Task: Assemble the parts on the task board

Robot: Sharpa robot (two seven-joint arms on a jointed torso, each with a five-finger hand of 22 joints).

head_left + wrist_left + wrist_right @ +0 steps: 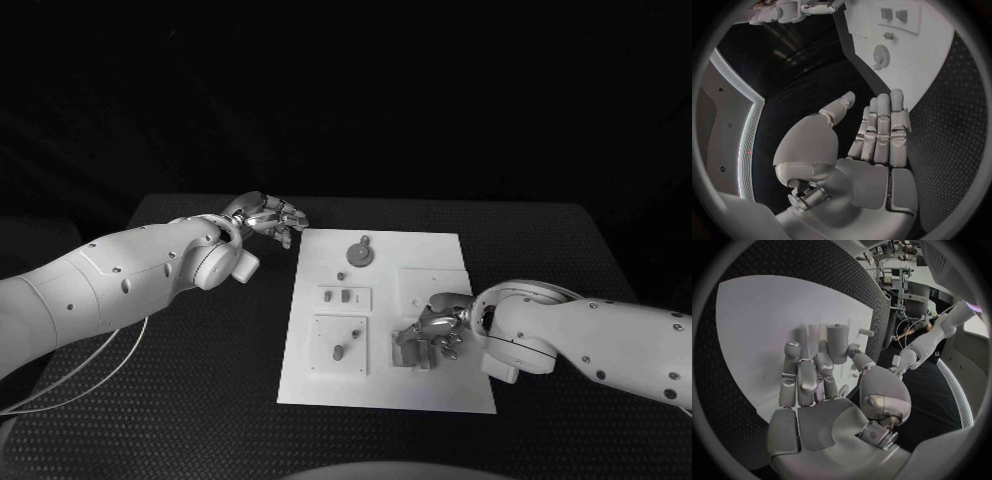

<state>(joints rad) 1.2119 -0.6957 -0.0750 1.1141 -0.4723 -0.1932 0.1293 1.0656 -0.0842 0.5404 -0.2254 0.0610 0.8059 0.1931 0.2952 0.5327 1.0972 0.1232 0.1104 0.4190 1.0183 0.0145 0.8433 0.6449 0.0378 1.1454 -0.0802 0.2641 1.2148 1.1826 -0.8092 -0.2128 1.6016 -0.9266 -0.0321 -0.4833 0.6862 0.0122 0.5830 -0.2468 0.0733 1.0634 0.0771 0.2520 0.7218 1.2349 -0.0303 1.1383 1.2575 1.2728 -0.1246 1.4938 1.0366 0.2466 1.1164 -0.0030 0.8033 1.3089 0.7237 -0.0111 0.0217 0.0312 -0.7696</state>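
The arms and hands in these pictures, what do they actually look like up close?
Both arms are smooth white shells with rounded joints and small dark dots like screw holes. Thin pale cables loop beneath the left arm. Each ends in a silver metal hand: the left hand and right hand have segmented fingers, flat plated palms and a domed thumb base.

bare table (173,400) left of task board (433,395) | upright parts (408,350) block board's right
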